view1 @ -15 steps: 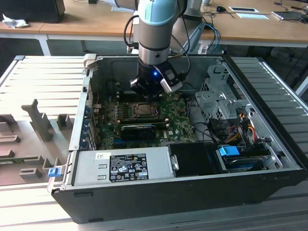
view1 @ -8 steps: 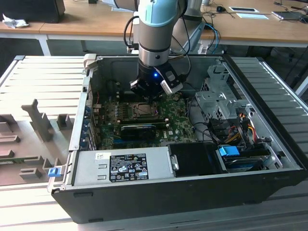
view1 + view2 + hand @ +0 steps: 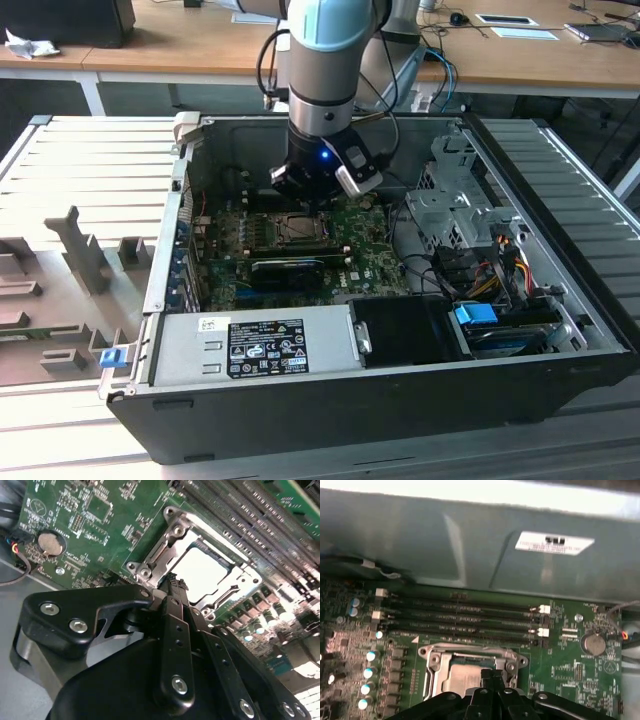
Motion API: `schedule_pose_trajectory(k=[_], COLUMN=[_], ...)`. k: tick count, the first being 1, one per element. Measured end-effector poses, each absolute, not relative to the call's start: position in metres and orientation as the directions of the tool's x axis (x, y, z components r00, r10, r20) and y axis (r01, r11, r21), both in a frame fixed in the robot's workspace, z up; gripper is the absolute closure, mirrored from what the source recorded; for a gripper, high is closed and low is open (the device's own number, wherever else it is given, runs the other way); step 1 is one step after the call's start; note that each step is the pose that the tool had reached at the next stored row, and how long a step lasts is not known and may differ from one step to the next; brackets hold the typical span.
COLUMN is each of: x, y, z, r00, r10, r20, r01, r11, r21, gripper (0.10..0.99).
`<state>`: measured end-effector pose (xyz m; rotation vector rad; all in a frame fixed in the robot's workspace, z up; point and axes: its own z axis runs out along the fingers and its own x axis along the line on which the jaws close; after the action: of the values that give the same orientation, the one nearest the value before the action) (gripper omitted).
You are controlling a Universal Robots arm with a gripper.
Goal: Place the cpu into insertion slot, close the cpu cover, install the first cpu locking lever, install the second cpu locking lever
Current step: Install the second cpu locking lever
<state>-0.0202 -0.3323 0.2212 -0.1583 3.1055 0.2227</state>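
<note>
Second wrist view: fingers [image 3: 172, 582] together over cpu [image 3: 200, 575]; print unreadable.

An open black metal computer case [image 3: 330, 410] lies on its side, holding a green motherboard [image 3: 365, 262]. A grey power supply box with a black label [image 3: 255, 343] sits along its near edge. In both wrist views a round silver coin battery [image 3: 50, 542] sits on the board, and four long black memory slots [image 3: 460, 617] run in parallel. A wooden tabletop [image 3: 180, 45] stands behind.
</note>
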Motion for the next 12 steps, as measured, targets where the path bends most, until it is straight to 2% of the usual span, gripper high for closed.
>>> schedule_pose_trajectory(k=[5, 12], x=[-0.020, -0.020], y=[-0.338, -0.338], z=[0.222, 0.242], r00=[-0.995, -0.995], r10=[-0.099, -0.098], r20=[-0.031, -0.031], r01=[-0.103, -0.101], r11=[0.985, 0.985], r21=[0.141, 0.141], gripper=[0.980, 0.980])
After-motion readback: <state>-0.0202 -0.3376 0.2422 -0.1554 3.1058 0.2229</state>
